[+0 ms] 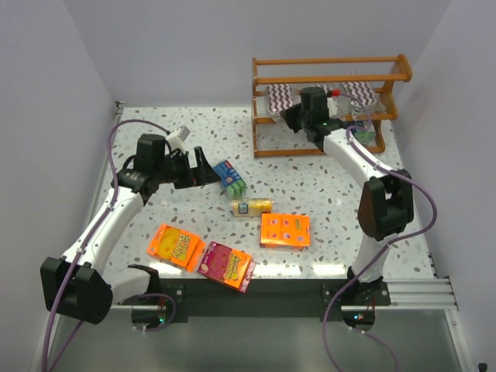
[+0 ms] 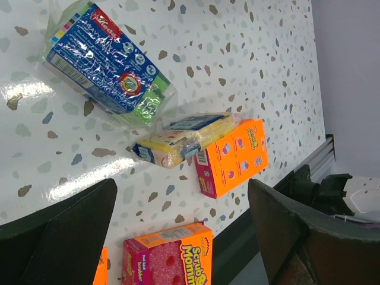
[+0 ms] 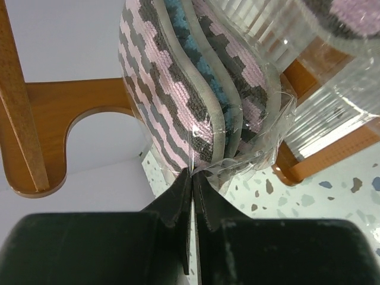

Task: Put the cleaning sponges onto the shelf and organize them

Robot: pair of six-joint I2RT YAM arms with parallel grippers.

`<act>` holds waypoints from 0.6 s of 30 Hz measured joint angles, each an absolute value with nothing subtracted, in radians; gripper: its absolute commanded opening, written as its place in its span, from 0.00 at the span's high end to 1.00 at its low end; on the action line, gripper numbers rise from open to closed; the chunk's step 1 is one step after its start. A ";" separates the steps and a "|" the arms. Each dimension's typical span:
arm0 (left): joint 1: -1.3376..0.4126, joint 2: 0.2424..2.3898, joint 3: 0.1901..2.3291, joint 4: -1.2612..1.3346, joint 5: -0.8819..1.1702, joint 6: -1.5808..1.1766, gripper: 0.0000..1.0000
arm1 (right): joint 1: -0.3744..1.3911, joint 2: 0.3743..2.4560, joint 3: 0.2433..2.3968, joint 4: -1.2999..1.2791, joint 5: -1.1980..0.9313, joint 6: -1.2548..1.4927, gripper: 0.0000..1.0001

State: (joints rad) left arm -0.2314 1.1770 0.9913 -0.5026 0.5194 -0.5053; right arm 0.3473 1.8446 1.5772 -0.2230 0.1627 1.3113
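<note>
We see the right gripper (image 3: 193, 178) at the left end of the shelf (image 1: 349, 77), its fingers (image 3: 172, 205) pressed together with only the thin seam of clear wrap caught between them, so it holds the zigzag pack (image 3: 196, 89) by that edge. The pack stands on end at the height of the middle tier, just beside the wooden end piece; whether it rests on the wire grid we cannot tell. A second zigzag pad (image 1: 358, 89) lies further right on the same tier. The left gripper (image 1: 200, 167) hangs over the table (image 1: 155, 136) with its fingers spread wide and nothing between them, pointing at the blue pack (image 1: 230, 177), which lies just beyond the fingertips. Near that pack we find the yellow block (image 1: 252, 207), with the orange box (image 1: 285, 230) just beside it. Nearer the arm bases lie an orange pack (image 1: 176, 246) and a pink pack (image 1: 226, 265), side by side
</note>
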 measured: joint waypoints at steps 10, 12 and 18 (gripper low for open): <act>-0.231 1.176 0.991 -0.503 0.519 -0.506 0.02 | 0.357 1.858 1.597 -0.213 0.162 1.343 0.46; -0.231 1.175 0.991 -0.503 0.519 -0.506 0.02 | 0.357 1.847 1.593 -0.218 0.158 1.339 0.39; -0.231 1.168 0.991 -0.502 0.519 -0.506 0.02 | 0.350 1.670 1.470 -0.220 0.133 1.300 0.24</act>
